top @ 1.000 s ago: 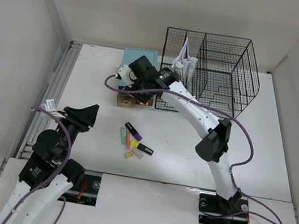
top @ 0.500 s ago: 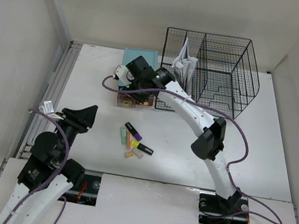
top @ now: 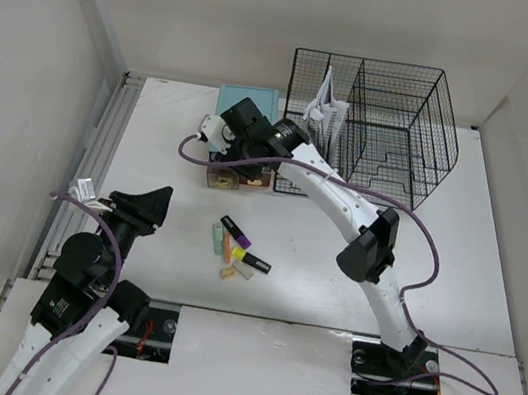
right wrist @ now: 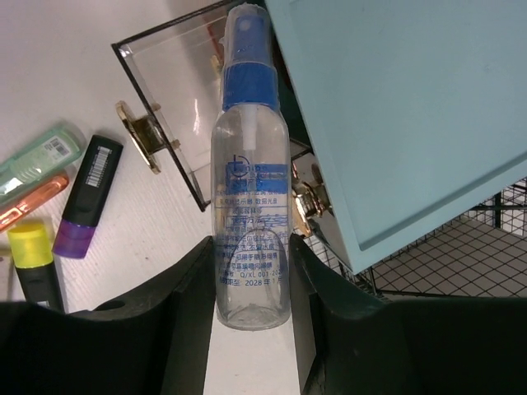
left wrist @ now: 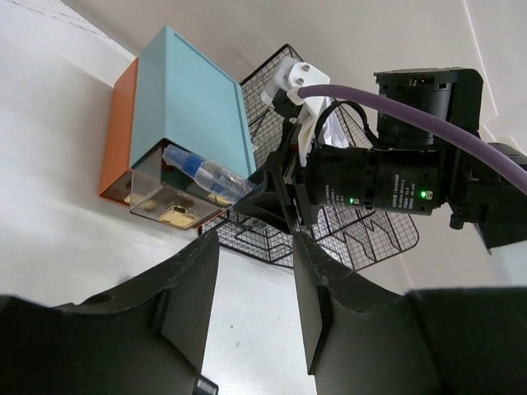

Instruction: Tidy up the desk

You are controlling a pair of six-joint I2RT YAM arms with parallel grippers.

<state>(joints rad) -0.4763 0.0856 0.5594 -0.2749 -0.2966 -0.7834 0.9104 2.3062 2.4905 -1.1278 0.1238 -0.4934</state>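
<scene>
1. Top external view: the white tabletop (top: 455, 270) is spread beneath everything, with its metal rail along the left edge.
2. The black wire rack (top: 387, 127) is stood at the far edge.
3. The teal drawer box (right wrist: 395, 107) is set just beside the rack. Its clear drawer (right wrist: 165, 90) is pulled out, seemingly to receive items.
4. A spray bottle (right wrist: 251, 206) is grasped by the right claw (right wrist: 251, 257) over that drawer. The left claw (left wrist: 255, 255) is held released and empty.
5. Highlighters (top: 235, 249) are seen lying loose mid-tabletop, unsorted.
</scene>
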